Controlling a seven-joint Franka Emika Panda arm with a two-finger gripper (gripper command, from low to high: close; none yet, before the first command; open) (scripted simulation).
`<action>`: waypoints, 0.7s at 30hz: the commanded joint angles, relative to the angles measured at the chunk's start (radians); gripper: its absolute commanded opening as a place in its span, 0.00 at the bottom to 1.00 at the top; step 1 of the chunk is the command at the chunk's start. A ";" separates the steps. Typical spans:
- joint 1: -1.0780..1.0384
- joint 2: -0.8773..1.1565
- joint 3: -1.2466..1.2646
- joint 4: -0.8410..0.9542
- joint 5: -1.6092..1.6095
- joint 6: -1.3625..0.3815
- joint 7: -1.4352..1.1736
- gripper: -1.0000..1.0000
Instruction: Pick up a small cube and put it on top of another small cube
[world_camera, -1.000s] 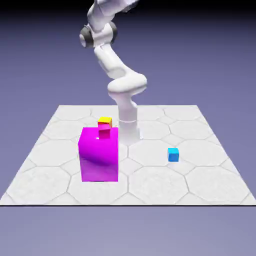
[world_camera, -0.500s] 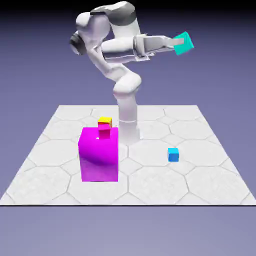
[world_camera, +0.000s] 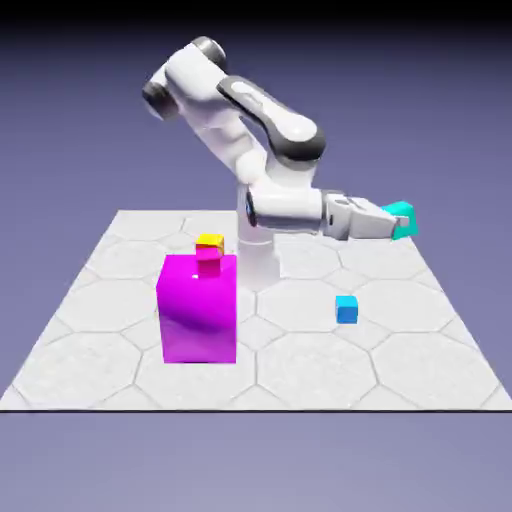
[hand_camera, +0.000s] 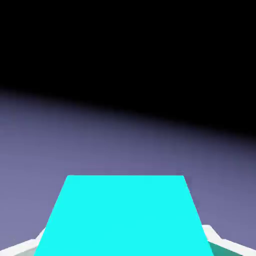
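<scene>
Your jaws (world_camera: 402, 222) grasp teal cube (world_camera: 403, 215), now lower and farther right than half second ago, hand pointing sideways. Blue cube (world_camera: 346, 310) unmoved on desk (world_camera: 300, 375), right side. Carry underway; you likely need jaws turned down, then align above.

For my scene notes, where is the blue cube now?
In the exterior view, the blue cube is right of the magenta block, lower than the gripper.
</scene>
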 joint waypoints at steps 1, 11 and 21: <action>0.031 0.009 -0.036 -0.007 -0.015 -0.013 -0.015 0.00; 0.345 0.102 -0.399 -0.073 -0.196 -0.147 -0.148 0.00; 0.659 0.195 -0.761 -0.140 -0.377 -0.280 -0.281 0.00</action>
